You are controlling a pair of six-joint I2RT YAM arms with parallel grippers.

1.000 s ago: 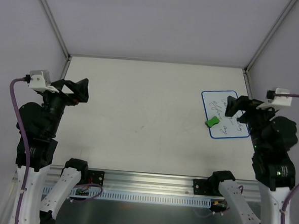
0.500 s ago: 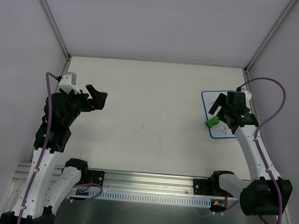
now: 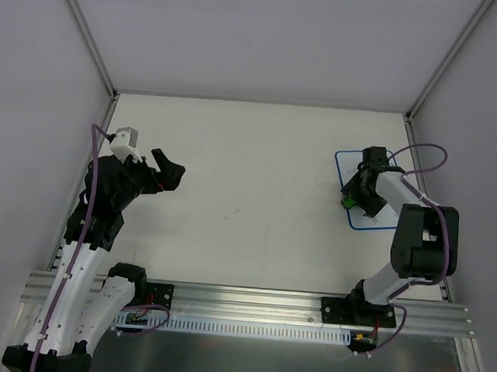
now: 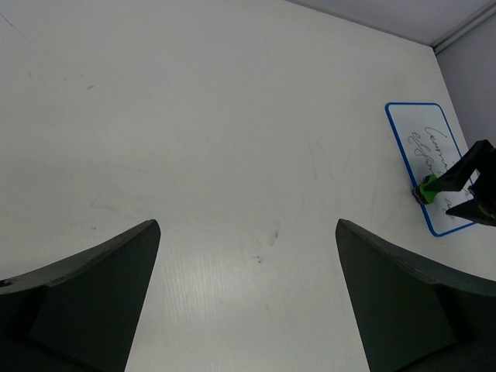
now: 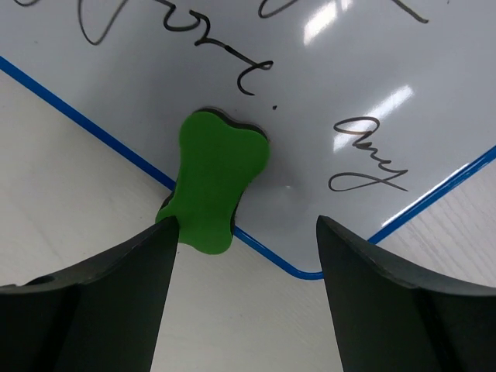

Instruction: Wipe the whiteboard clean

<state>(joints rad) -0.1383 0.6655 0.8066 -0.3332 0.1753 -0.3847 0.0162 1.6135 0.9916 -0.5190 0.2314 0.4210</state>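
Black left gripper [image 3: 168, 173] is hanging wide open over the table [image 3: 250, 152] on the left. On the right side, the whiteboard [image 3: 351, 165] is lying flat, its writing [image 5: 364, 163] not wiped yet. The right gripper [image 5: 244, 232] is sitting open around the green eraser [image 5: 213, 182], not squeezing it. Next, I think, it needs to pinch the eraser and rub.
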